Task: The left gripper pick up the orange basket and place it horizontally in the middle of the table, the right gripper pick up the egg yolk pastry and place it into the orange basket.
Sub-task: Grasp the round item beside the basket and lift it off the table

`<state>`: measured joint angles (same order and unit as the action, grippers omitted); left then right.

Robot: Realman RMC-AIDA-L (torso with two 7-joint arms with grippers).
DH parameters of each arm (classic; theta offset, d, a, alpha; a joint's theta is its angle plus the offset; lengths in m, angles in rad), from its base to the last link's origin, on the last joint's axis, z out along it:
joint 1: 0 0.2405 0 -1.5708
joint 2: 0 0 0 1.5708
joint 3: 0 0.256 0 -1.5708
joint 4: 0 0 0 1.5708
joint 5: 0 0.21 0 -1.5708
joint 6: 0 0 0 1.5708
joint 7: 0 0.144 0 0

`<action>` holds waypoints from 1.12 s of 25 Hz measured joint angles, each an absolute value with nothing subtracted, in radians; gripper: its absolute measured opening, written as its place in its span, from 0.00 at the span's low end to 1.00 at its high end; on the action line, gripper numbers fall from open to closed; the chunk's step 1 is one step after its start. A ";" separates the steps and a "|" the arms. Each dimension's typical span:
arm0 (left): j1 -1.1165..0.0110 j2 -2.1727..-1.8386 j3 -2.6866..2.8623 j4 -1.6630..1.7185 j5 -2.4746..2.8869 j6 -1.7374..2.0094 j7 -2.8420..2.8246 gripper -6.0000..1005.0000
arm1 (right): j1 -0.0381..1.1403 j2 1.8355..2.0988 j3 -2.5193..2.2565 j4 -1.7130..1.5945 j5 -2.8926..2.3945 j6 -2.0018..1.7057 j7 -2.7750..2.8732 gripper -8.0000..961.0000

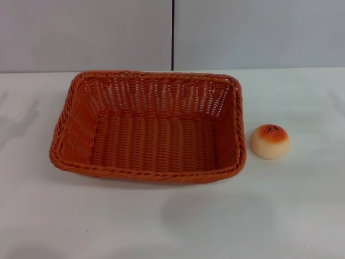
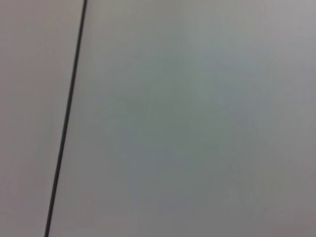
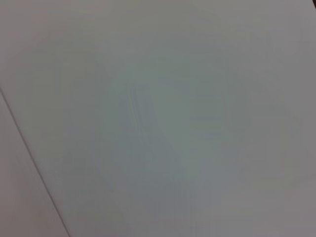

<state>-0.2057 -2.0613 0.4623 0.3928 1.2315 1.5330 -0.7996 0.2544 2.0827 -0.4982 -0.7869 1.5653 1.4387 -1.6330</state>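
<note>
Orange basket (image 1: 148, 129): lying lengthwise mid-tabletop (image 1: 302, 216); egg yolk pastry (image 1: 269, 141) just beside its right end; neither gripper visible, jaws' state unknown.

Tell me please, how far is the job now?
The basket already lies lengthwise near the middle of the table, empty. Nothing is in hand: no gripper is in view. The pastry sits on the table right of the basket, still to be put in.

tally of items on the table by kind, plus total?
Basket: 1, orange, empty
Pastry: 1, on the table beside the basket, apart from it
Total: 2
No gripper in any view.
</note>
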 joint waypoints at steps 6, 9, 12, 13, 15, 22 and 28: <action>-0.205 -2.061 0.461 0.311 1.209 1.553 -0.722 0.83 | 0.305 2.057 -0.429 -1.051 1.206 1.452 -1.211 0.64; -0.191 -2.061 0.461 0.280 1.210 1.570 -0.703 0.83 | 0.352 2.032 -0.409 -1.165 1.008 1.480 -1.016 0.64; -0.167 -2.060 0.462 0.277 1.210 1.579 -0.704 0.83 | 0.409 2.004 -0.409 -1.237 0.845 1.564 -0.875 0.64; -0.150 -2.059 0.460 0.277 1.209 1.588 -0.700 0.83 | 0.449 1.992 -0.414 -1.255 0.755 1.621 -0.821 0.64; -0.144 -2.059 0.460 0.277 1.209 1.591 -0.698 0.83 | 0.469 1.988 -0.418 -1.258 0.720 1.644 -0.804 0.64; -0.135 -2.059 0.466 0.278 1.214 1.596 -0.697 0.83 | 0.545 1.978 -0.560 -1.243 0.630 1.708 -0.689 0.64; -0.146 -2.061 0.462 0.276 1.209 1.598 -0.684 0.83 | 0.598 1.986 -0.679 -1.219 0.583 1.737 -0.601 0.64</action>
<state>-0.1463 -2.0612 0.4617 0.2756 1.2093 1.5977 -0.6835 0.5975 1.9862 -0.6790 -1.2193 0.5827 1.7373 -0.6011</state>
